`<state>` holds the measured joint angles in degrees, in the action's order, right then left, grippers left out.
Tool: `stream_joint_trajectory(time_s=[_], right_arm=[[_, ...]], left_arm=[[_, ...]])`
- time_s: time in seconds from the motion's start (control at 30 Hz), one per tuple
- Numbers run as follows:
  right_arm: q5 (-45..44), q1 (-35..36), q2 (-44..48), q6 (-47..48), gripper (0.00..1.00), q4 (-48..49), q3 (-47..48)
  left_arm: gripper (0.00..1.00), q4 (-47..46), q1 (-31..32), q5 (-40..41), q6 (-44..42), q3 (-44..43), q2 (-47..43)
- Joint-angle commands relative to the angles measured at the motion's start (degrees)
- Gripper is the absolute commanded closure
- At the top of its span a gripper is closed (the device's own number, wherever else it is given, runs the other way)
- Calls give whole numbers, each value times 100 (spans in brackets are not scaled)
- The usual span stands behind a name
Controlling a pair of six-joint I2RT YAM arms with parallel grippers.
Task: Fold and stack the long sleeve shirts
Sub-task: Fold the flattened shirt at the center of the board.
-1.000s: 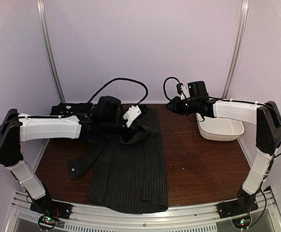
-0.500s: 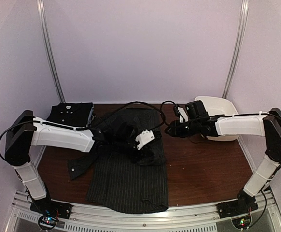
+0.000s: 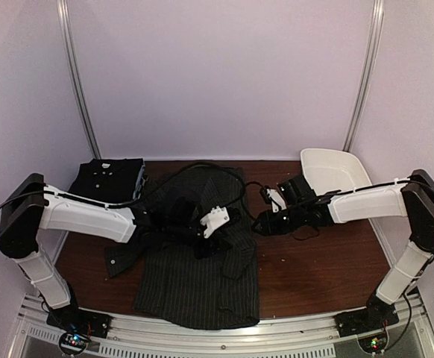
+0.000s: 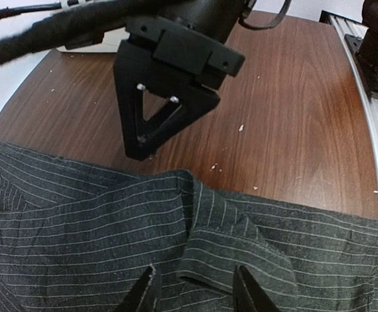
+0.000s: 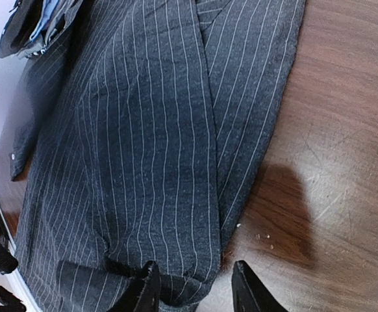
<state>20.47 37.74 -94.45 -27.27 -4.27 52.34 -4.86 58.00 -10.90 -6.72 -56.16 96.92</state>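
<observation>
A pinstriped long sleeve shirt lies spread at the table's middle-left, its upper part bunched and folded over. A second black shirt lies folded at the back left. My left gripper is open just over the bunched cloth. In the left wrist view its gripper straddles a pinstriped fold. My right gripper is open at the shirt's right edge. In the right wrist view its gripper straddles that folded edge. The two grippers are close together, and the right one shows in the left wrist view.
A white plastic tub stands at the back right. One sleeve with its cuff trails off the shirt's left side. Bare brown table lies right of the shirt. Black cables loop above the shirt's top.
My left gripper moved toward the near edge, carrying the shirt's upper part over the body. My right arm swung from the tub down to the shirt's right edge. The tub has not moved.
</observation>
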Motion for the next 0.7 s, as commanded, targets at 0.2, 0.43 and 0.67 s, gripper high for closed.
stream_joint_trajectory(time_s=[0.2, 0.43, 0.67], right_arm=[[-180, 78, 384, 19, 57, -168, -296], [-173, 83, 677, -5, 54, -258, -481], [-126, 83, 703, 2, 54, -295, -543]], left_arm=[[61, -641, 52, 218, 1328, -65, 202], [61, 185, 0, 446, 3152, -278, 501], [61, 244, -1, 182, 4024, -134, 762]])
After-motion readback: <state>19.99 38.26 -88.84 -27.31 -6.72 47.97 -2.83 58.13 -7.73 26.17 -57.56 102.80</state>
